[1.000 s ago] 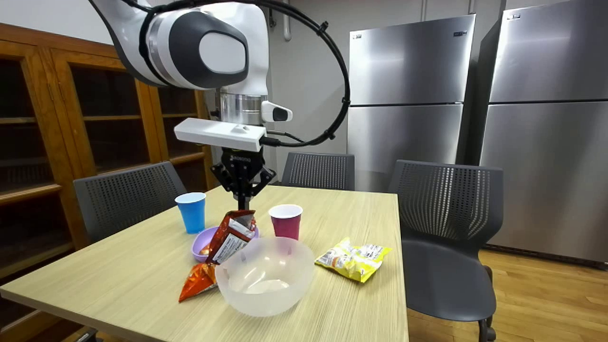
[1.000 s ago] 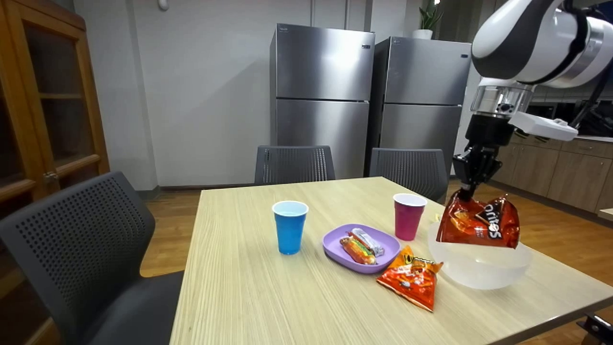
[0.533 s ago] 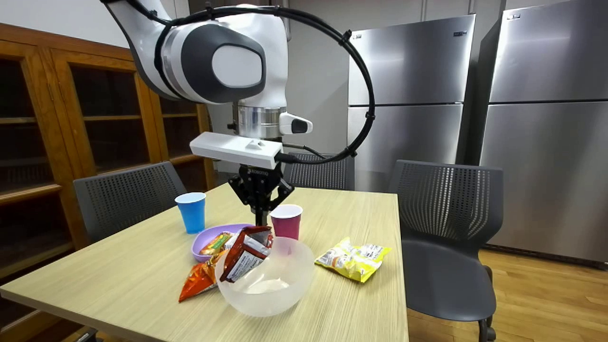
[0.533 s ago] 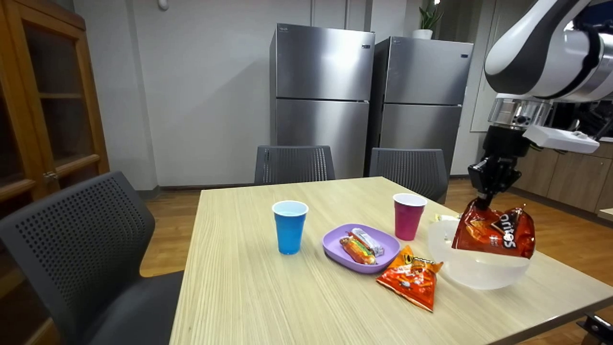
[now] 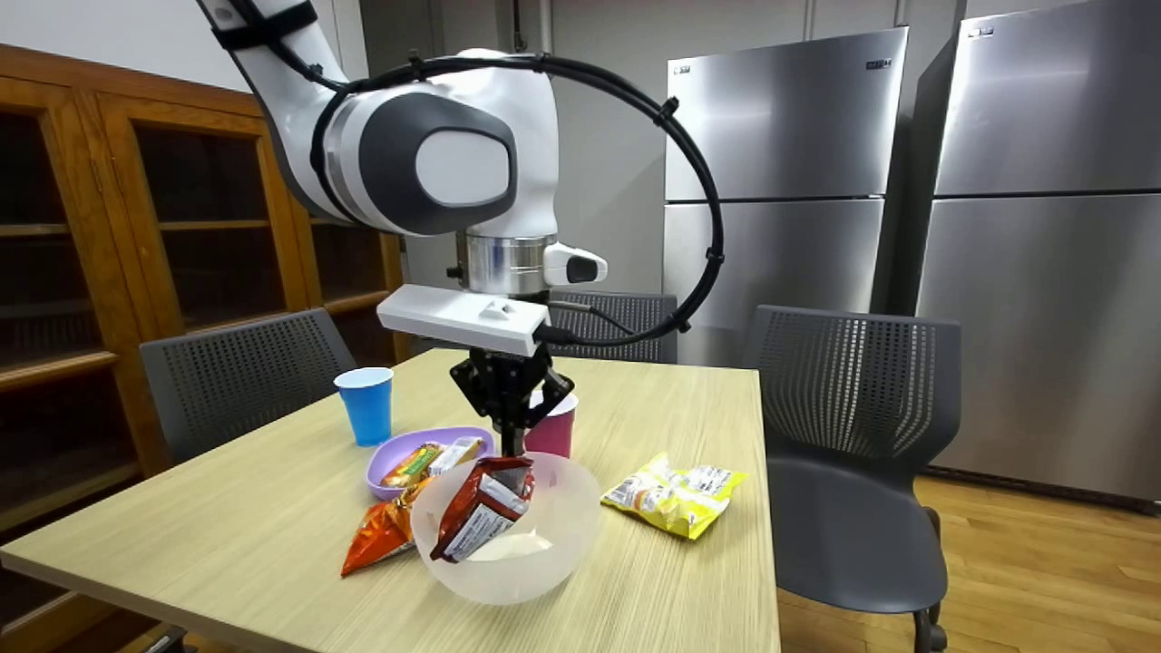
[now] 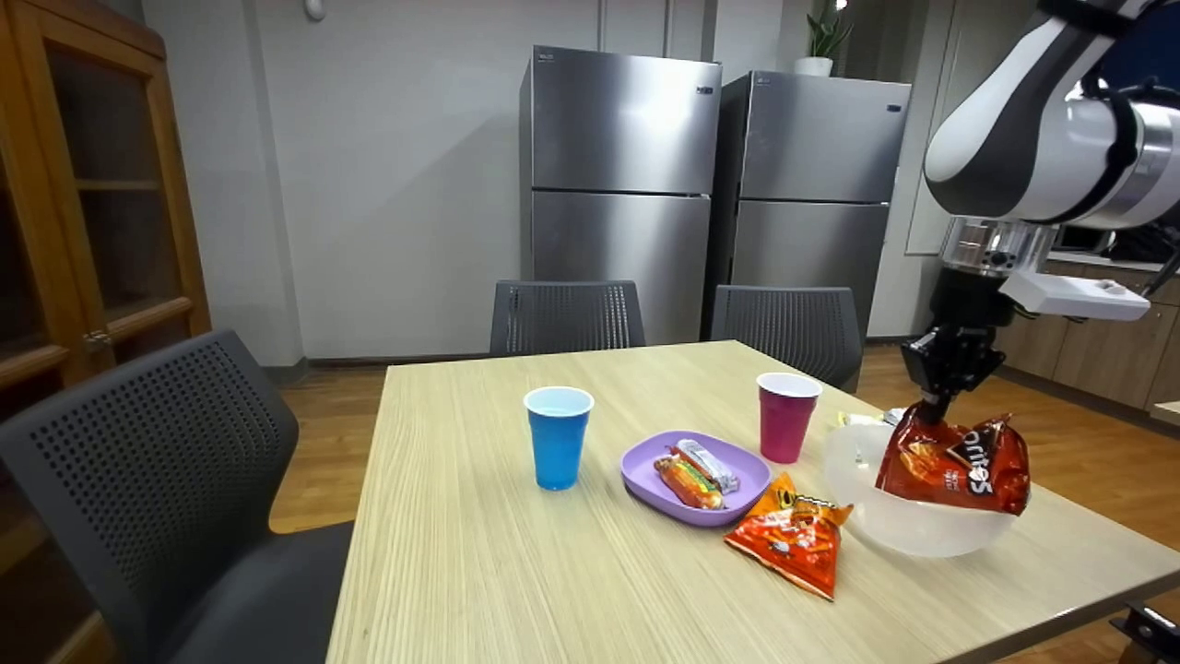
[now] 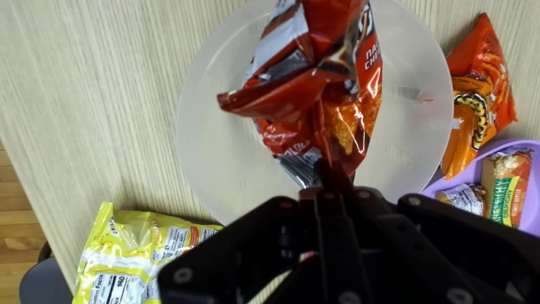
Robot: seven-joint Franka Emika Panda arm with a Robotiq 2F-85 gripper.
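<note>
- Going left to right in an exterior view: glass-fronted wooden cabinets (image 5: 200,227) between 9 and 10 o'clock, a pale wood-grain table (image 5: 236,535) with dark mesh chairs (image 5: 853,535) round it, two steel fridges (image 5: 771,281) from 2 to 3, a bit of plank floor (image 5: 1043,562) at 4.
- The red Doritos bag (image 5: 485,508) is shiny and pretty crinkled, hanging tilted with its lower end pointing to 7 o'clock. It's in the mouth of a frosted bowl (image 5: 544,571); can't tell if it touches the plastic.
- The gripper (image 5: 512,444) is right above it, jaws squeezed together on the bag's top edge, no gap I can see.
- Bowl as clock centre, same view: blue cup (image 5: 367,413) upright between 10 and 11, orange bag (image 5: 381,535) lying just beside at 9, purple dish (image 5: 395,453) with two wrapped bars (image 5: 413,464) nearer than the blue cup, magenta cup (image 5: 555,439) upright at 1, crumpled yellow bag (image 5: 676,497) between 2 and 3.
- Stuff in the way: the orange bag covers a bit of the purple dish's edge in the wrist view, and the gripper blocks part of the magenta cup from that exterior view.
</note>
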